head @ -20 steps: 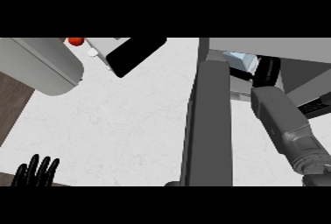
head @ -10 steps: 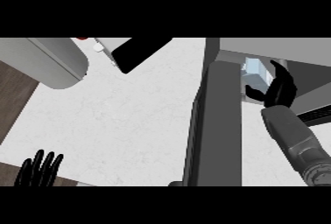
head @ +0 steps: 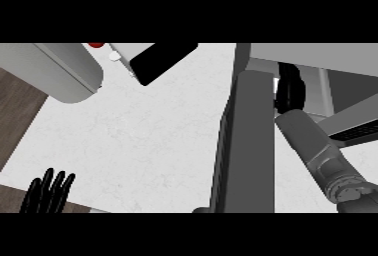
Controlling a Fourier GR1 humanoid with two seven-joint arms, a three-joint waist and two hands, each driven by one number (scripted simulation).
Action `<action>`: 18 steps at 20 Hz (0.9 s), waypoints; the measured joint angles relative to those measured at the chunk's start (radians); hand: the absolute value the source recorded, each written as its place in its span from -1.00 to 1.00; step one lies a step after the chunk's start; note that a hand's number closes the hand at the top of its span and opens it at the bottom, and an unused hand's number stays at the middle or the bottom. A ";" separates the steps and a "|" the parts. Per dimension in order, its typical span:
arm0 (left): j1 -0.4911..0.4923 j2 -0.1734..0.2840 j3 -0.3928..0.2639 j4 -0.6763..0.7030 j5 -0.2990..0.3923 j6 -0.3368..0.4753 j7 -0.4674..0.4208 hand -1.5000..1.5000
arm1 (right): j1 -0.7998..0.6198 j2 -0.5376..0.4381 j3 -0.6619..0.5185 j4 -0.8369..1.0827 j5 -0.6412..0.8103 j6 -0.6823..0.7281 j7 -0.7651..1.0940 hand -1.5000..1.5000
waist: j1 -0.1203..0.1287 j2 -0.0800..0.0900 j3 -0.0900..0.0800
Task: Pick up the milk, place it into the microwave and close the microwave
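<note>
Grey was most of what lay before me: the pale speckled counter spread across the left and middle of my view, and the tall dark-grey microwave door stood open, edge-on, running from near the top down to the bottom. Beyond that door, on its right, was the microwave with its lighter inner walls, and my right hand was inside the opening, black against the light interior, at the end of my grey forearm that slanted up from the lower right corner. The door's edge hid part of that hand, and I could not tell whether its fingers were curled or straight, nor whether they touched anything. The milk I could barely see: only a thin pale sliver showed just beside the hand, between it and the door, inside the microwave. My left hand rested at the lower left edge of the view, fingers straight, slightly spread and pointing up, holding nothing, over the counter's near corner. At the upper left a large rounded grey appliance lay on the counter, and beside it a round red fruit and a light body with a white knob and a slanted black panel.
</note>
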 measured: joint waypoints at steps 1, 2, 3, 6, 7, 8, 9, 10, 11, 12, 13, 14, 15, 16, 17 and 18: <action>-0.001 0.002 0.004 0.003 0.000 -0.001 -0.003 -1.00 | -0.004 0.007 0.002 0.001 0.002 0.016 -0.001 -1.00 | -0.001 -0.001 0.000; -0.004 0.003 0.004 0.002 0.000 -0.002 -0.005 -1.00 | -0.007 0.013 0.003 -0.001 0.002 0.032 -0.004 -1.00 | -0.002 -0.001 0.000; -0.007 0.001 0.003 0.002 -0.003 -0.001 -0.008 -1.00 | -0.010 0.024 0.005 0.000 0.005 0.048 -0.006 -1.00 | -0.005 -0.002 0.000; -0.008 0.001 0.008 0.009 -0.003 -0.003 -0.015 -1.00 | -0.018 0.047 -0.005 -0.012 -0.005 0.093 -0.014 -1.00 | -0.012 -0.004 0.001; -0.006 0.000 0.008 0.009 -0.002 -0.004 -0.018 -1.00 | -0.018 0.054 -0.015 -0.022 -0.015 0.111 -0.019 -1.00 | -0.015 -0.006 0.001; -0.001 0.001 0.008 0.006 -0.002 -0.006 -0.020 -1.00 | -0.014 0.060 -0.025 -0.034 -0.026 0.126 -0.031 -1.00 | -0.018 -0.007 0.002; 0.003 0.001 0.008 0.004 -0.001 -0.007 -0.020 -1.00 | -0.010 0.066 -0.039 -0.047 -0.040 0.145 -0.044 -1.00 | -0.023 -0.009 0.002; 0.005 0.001 0.010 0.005 0.001 -0.009 -0.023 -1.00 | -0.006 0.067 -0.051 -0.060 -0.053 0.166 -0.058 -1.00 | -0.030 -0.010 0.002; 0.006 0.002 0.013 0.004 0.003 -0.009 -0.022 -1.00 | -0.002 0.070 -0.064 -0.072 -0.066 0.191 -0.071 -1.00 | -0.036 -0.012 0.002; 0.007 0.002 0.012 0.004 0.001 -0.010 -0.025 -1.00 | 0.000 0.072 -0.076 -0.080 -0.079 0.216 -0.080 -1.00 | -0.041 -0.014 0.002; 0.010 0.004 0.016 0.006 0.000 -0.012 -0.031 -1.00 | 0.012 0.078 -0.089 -0.089 -0.092 0.236 -0.098 -1.00 | -0.048 -0.016 0.002; 0.011 0.003 0.016 0.006 0.000 -0.012 -0.030 -1.00 | 0.021 0.082 -0.102 -0.098 -0.106 0.262 -0.116 -1.00 | -0.054 -0.018 0.002; 0.016 0.006 0.018 0.005 0.001 -0.014 -0.031 -1.00 | 0.036 0.089 -0.116 -0.107 -0.121 0.283 -0.136 -1.00 | -0.059 -0.020 0.002; 0.022 0.005 0.017 0.004 0.000 -0.016 -0.035 -1.00 | 0.047 0.091 -0.128 -0.115 -0.134 0.312 -0.156 -1.00 | -0.064 -0.022 0.001; 0.026 0.005 0.017 0.007 -0.001 -0.020 -0.042 -1.00 | 0.056 0.090 -0.140 -0.121 -0.147 0.341 -0.172 -1.00 | -0.068 -0.024 0.001; 0.031 0.008 0.020 0.008 -0.002 -0.022 -0.044 -1.00 | 0.071 0.094 -0.153 -0.126 -0.161 0.368 -0.193 -1.00 | -0.073 -0.025 0.001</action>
